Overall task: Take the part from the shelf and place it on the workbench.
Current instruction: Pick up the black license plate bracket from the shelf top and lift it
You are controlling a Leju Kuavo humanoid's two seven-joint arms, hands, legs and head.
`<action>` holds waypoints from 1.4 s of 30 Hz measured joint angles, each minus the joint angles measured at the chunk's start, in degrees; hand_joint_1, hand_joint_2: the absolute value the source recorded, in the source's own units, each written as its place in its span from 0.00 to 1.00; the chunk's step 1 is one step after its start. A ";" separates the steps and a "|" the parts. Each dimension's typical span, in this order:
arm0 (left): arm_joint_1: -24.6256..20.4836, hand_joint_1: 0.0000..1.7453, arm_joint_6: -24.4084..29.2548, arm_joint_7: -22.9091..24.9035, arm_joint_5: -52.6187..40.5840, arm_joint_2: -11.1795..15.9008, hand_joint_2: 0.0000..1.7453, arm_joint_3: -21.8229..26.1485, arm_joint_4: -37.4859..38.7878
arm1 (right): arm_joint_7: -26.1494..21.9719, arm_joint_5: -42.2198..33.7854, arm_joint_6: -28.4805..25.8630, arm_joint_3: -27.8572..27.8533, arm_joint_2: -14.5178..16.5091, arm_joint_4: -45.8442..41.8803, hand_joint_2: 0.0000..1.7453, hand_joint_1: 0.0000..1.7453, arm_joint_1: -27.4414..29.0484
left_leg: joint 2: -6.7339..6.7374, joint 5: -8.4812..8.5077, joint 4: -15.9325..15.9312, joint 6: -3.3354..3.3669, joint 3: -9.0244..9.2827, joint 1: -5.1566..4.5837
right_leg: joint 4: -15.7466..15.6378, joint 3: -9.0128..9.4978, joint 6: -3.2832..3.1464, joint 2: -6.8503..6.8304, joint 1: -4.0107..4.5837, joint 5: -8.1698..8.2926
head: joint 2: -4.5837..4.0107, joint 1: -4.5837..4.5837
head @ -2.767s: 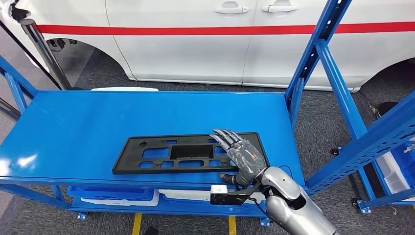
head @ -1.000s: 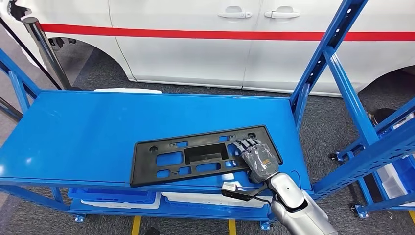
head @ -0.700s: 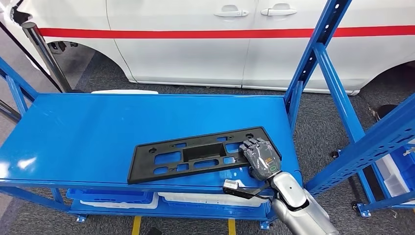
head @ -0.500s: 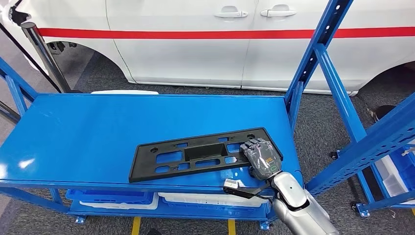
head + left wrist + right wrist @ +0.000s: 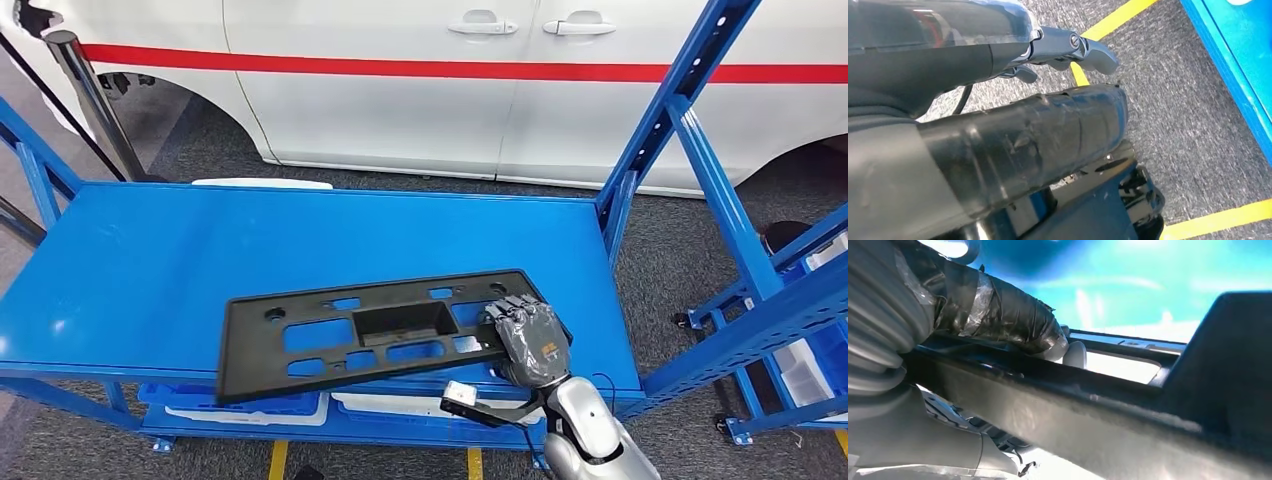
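- The part (image 5: 370, 330), a long black plastic panel with a rectangular recess at its middle and several cut-out windows, lies across the near half of the blue shelf (image 5: 200, 260), its length running from 9 o'clock to 3 o'clock.
- Its 9 o'clock end reaches past the shelf's front edge and sits lower in the head view; its 3 o'clock end sits further in over the shelf top.
- The right hand (image 5: 528, 340) grasps the part at its 3 o'clock end, dark fingers (image 5: 505, 312) curled over the top face and the palm behind the near edge.
- In the right wrist view the thick taped thumb (image 5: 1008, 320) lies against one face of the part's (image 5: 1088, 415) edge bar, with the grey ribbed cover of the right hand (image 5: 878, 325) behind it; blue shelf surface shows beyond.
- The silver right arm (image 5: 590, 440) comes up from 6 o'clock, with a small white-tipped black module just beside the wrist at 9 o'clock.
- The left hand (image 5: 998, 145) hangs over grey carpet (image 5: 1188, 120) crossed by yellow floor lines (image 5: 1218, 220); whether its fingers are curled or spread, I cannot tell.
- Below the shelf top, white and blue trays (image 5: 240, 405) sit on a lower level.
- Blue rack uprights (image 5: 660, 110) rise at 2 o'clock.
- At 12 o'clock stands a white car (image 5: 450, 100) with a red stripe along its doors.
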 joint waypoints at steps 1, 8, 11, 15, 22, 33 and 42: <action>0.03 0.00 0.09 -0.05 0.18 -0.01 0.00 0.01 0.00 | -0.02 0.04 -0.67 0.03 0.36 -2.26 1.00 1.00 0.78 | -0.02 -0.19 0.22 -0.25 -0.12 -0.11 | -2.74 1.22 -0.23 0.01 0.10 0.84 | 0.01 -0.02; 0.24 0.00 0.76 -0.23 0.76 -0.02 0.00 0.16 0.00 | -0.54 2.38 -3.80 1.72 1.50 -14.71 1.00 0.99 5.20 | 0.03 -4.34 6.06 -2.20 -2.70 0.02 | -5.05 2.12 -2.47 -0.07 0.00 0.87 | 0.01 -0.09; 0.40 0.00 0.78 -0.32 0.83 -0.02 0.00 0.28 0.00 | -0.56 4.90 -5.00 2.71 1.68 -17.31 1.00 0.99 6.45 | 0.04 -8.35 16.29 -2.66 -7.54 0.12 | -5.04 2.15 -2.77 -0.16 0.13 0.78 | 0.01 -0.10; 0.49 0.00 0.67 -0.92 0.84 -0.01 0.00 0.37 0.00 | 0.41 10.02 -6.69 4.07 2.03 -19.11 1.00 0.99 7.56 | 0.04 -1.93 6.82 -2.23 -3.22 0.08 | -4.92 2.55 -2.60 0.01 0.19 0.54 | 0.00 -0.09; 0.52 0.00 -1.11 -2.31 1.50 -0.02 1.00 0.54 0.00 | 2.43 14.91 -8.04 7.43 2.78 -19.78 1.00 0.99 8.32 | 0.05 0.15 -0.26 -0.37 -0.18 0.10 | -2.85 1.64 -0.85 0.02 0.38 -1.01 | 0.01 -0.03; 0.75 0.00 -0.88 -2.08 1.79 -0.02 1.00 0.72 0.00 | 4.55 14.58 -8.15 10.42 2.79 -19.73 1.00 0.99 8.85 | -0.06 -0.37 0.42 -0.87 -0.28 -0.14 | -4.12 2.29 -0.96 0.08 0.12 0.03 | 0.01 -0.05; 0.87 0.00 3.46 0.50 0.96 -0.09 1.00 0.77 0.00 | 5.33 13.14 -8.24 10.85 3.23 -19.54 1.00 0.99 8.90 | 0.04 -8.01 16.33 -2.90 -7.48 0.19 | -5.01 2.47 -2.93 -0.11 0.23 0.60 | 0.01 -0.13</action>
